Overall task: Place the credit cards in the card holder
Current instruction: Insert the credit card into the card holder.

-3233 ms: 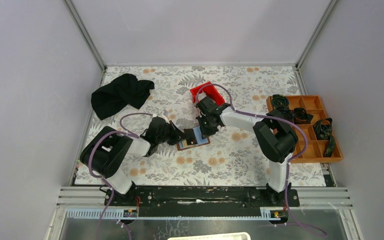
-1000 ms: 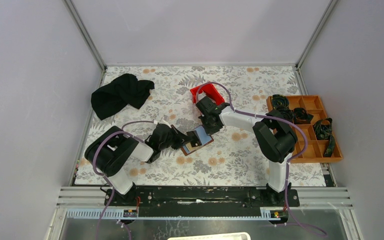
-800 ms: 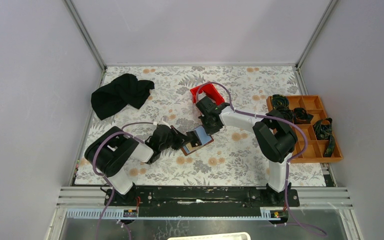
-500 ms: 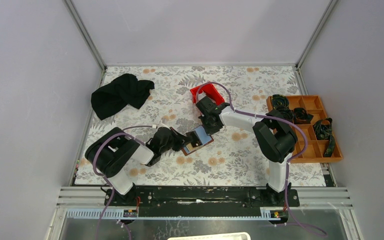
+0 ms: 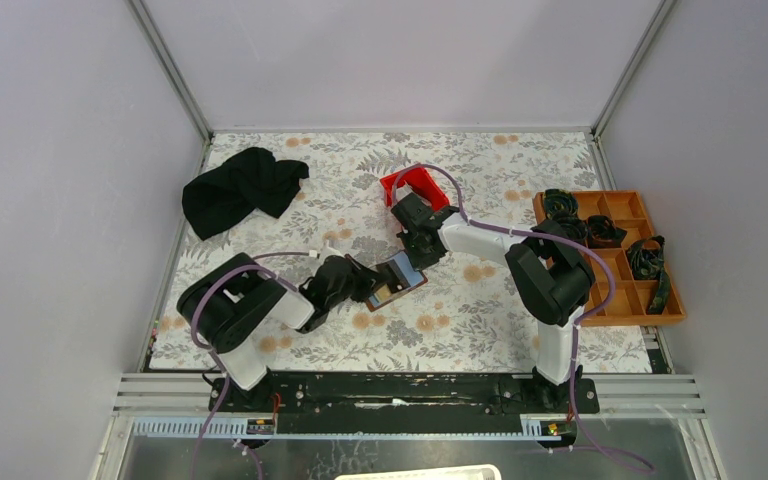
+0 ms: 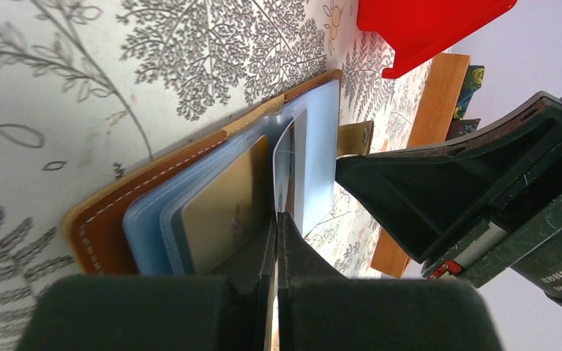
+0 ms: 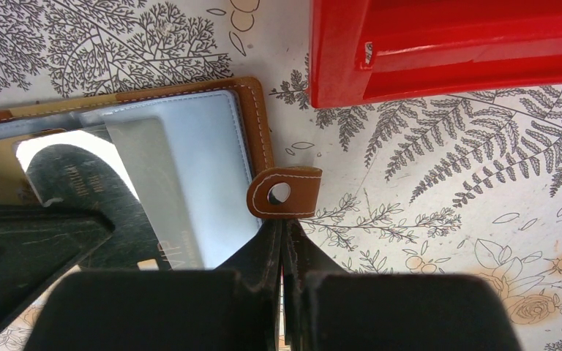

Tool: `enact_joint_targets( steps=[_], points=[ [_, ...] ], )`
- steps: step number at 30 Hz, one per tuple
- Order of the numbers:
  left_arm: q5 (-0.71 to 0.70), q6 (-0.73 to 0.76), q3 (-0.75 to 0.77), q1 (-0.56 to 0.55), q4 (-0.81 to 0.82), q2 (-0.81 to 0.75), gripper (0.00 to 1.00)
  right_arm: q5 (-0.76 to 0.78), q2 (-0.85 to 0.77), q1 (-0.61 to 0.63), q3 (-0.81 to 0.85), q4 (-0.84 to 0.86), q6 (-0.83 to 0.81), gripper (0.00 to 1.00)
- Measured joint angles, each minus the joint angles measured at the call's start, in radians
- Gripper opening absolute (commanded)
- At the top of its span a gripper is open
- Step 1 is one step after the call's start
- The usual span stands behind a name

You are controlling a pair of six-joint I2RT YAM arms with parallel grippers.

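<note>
Card [image 6: 285,161] in left hand [image 6: 276,227], at wallet [image 6: 99,219]

Stitched leather card holder [image 7: 256,128], glossy card [image 7: 161,183]

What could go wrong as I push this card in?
1. The left claw grips the credit card edge-on over the card holder; it could miss the pocket and skid across the sleeves.
2. The right claw pinches only the tab clasp, so the holder may pivot or slip.
</note>
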Motion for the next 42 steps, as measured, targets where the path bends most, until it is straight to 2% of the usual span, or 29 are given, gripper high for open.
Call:
enact_joint_targets(
  steps=[2, 6, 17, 26, 42],
  points=[
    [0.0, 0.0, 0.016, -0.007, 0.0, 0.015, 0.04, 0.002, 0.0, 0.001, 0.0, 0.0, 0.0, 0.0],
    [-0.005, 0.008, 0.054, -0.021, -0.023, 0.039, 0.22, 0.002, 0.0, 0.002, 0.0, 0.0, 0.0, 0.0],
    [-0.01, 0.058, 0.114, -0.056, -0.209, -0.02, 0.34, 0.003, 0.0, 0.009, 0.0, 0.002, 0.001, 0.0],
    [-0.055, 0.135, 0.151, -0.061, -0.476, -0.15, 0.38, -0.029, 0.0, 0.03, -0.003, 0.018, 0.01, 0.0],
    [-0.1, 0.193, 0.161, -0.061, -0.652, -0.244, 0.39, -0.076, -0.002, 0.034, -0.011, 0.046, 0.028, 0.0]
  ],
)
